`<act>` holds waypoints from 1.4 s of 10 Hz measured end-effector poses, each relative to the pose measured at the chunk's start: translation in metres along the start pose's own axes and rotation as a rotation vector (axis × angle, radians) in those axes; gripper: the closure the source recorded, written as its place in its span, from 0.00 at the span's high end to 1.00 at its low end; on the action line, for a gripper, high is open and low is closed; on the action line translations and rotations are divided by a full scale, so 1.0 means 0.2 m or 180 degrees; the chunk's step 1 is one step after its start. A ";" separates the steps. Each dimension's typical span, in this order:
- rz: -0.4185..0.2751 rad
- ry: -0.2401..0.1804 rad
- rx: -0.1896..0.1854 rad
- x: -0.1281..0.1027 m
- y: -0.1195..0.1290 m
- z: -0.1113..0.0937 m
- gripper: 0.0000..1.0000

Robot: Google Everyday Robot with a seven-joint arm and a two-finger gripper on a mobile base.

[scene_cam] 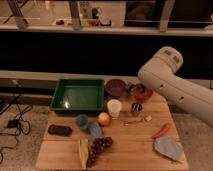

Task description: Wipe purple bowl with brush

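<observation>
My end effector (pixel 135 90) is high over the far edge of the wooden table (pixel 130 150), about 1 o'clock, mostly hidden behind my white arm (pixel 180 90). It is shut, but I cannot tell whether it holds anything. The round dark purple bowl (pixel 116 88) stands at 12 o'clock on that far edge, just beside the green plastic tray (pixel 77 80) and near the orange-red bowl (pixel 143 94). Bare wood lies open toward 5 o'clock, between the dark grapes (pixel 100 146) and the grey-blue cloth (pixel 167 148).
</observation>
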 end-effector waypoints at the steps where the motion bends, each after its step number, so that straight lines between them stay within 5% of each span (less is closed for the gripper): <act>1: -0.0003 0.0008 -0.0011 0.00 0.06 -0.03 0.00; 6: -0.0162 -0.0097 -0.0115 -0.12 0.25 -0.14 0.00; 14: -0.0245 -0.0178 -0.0163 -0.17 0.26 -0.15 0.00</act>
